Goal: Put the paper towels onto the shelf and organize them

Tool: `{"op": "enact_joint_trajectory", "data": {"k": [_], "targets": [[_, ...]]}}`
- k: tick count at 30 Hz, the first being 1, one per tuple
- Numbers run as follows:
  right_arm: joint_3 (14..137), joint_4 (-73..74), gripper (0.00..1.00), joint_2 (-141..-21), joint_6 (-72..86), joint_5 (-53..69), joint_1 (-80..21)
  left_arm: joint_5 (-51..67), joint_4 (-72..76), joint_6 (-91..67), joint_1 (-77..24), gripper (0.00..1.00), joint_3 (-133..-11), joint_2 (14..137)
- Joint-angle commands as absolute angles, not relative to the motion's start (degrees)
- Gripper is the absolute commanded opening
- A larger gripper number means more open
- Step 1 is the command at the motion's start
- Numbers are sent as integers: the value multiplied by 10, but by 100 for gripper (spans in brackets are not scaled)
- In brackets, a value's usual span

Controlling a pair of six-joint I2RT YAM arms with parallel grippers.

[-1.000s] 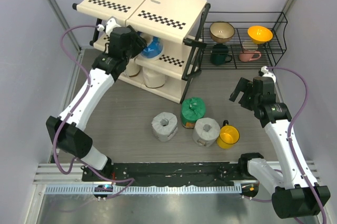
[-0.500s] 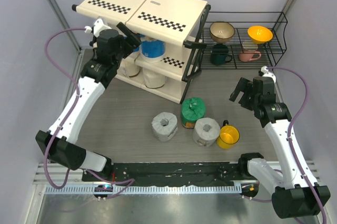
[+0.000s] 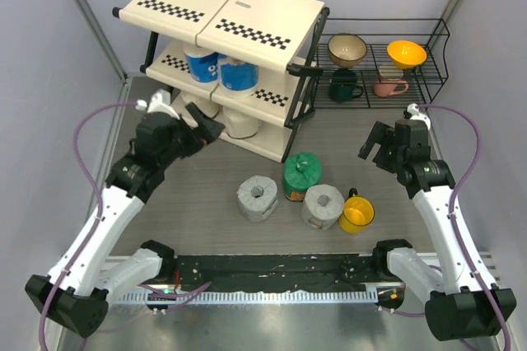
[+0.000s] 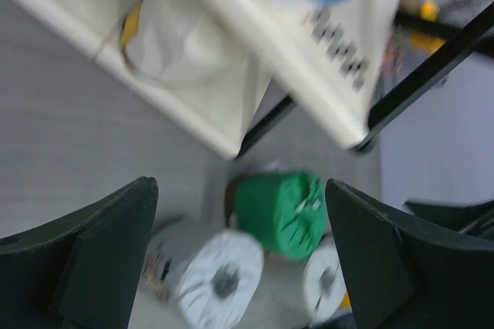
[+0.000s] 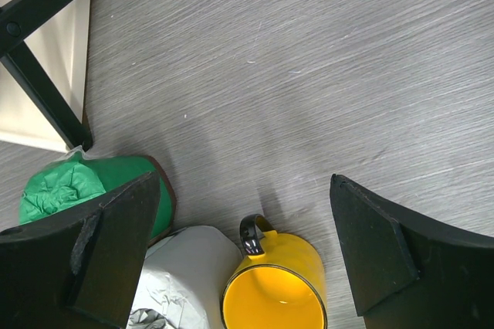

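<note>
The shelf (image 3: 247, 13) stands at the back left. Two blue-and-white paper towels (image 3: 200, 63) (image 3: 239, 73) stand on its middle tier, and two cream ones sit on the bottom tier. On the table lie a green roll (image 3: 302, 174) and two grey rolls (image 3: 258, 197) (image 3: 323, 205). My left gripper (image 3: 204, 123) hangs open and empty in front of the bottom tier. Its blurred wrist view shows the green roll (image 4: 282, 213), a grey roll (image 4: 220, 279) and a cream roll (image 4: 181, 43). My right gripper (image 3: 377, 149) is open and empty above bare table to the right of the green roll (image 5: 69, 186).
A yellow mug (image 3: 357, 212) (image 5: 278, 290) lies beside the right grey roll. A black wire rack (image 3: 383, 71) with bowls and mugs stands at the back right. The shelf's black leg (image 5: 46, 89) is near the green roll. Grey walls close in left and right.
My left gripper has opened and drawn back from the shelf's middle tier towards the near left, leaving a blue-and-white roll there. The right arm has not moved.
</note>
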State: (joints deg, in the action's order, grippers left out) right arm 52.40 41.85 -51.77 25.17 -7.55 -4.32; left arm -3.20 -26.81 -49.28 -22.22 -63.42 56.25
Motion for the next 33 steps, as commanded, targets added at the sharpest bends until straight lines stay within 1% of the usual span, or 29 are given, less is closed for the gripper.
{"op": "enact_joint_trajectory", "data": {"k": [1,6,11,12,18,26,29,30,32,33], "targets": [[539,403,96,-522,247,-75,-44,37,-297,-491,-257,95,-526,522],[531,396,96,-521,256,-65,-44,29,-287,-494,-334,95,-444,514],[527,396,96,-516,258,-66,-43,4,-267,-498,-390,95,-422,550],[527,396,96,-515,257,-66,-43,-12,-263,-497,-394,95,-420,556],[526,402,96,-508,251,-75,-44,-25,-232,-504,-416,95,-403,596],[525,403,96,-512,249,-76,-44,-72,-227,-509,-433,94,-408,647],[525,403,97,-512,249,-76,-43,-81,-223,-510,-434,90,-410,665],[525,403,97,-512,249,-77,-44,-82,-222,-509,-436,84,-410,672],[526,403,96,-512,248,-77,-44,-83,-218,-510,-438,78,-412,680],[525,402,96,-512,247,-78,-44,-83,-219,-510,-438,73,-413,686]]}}
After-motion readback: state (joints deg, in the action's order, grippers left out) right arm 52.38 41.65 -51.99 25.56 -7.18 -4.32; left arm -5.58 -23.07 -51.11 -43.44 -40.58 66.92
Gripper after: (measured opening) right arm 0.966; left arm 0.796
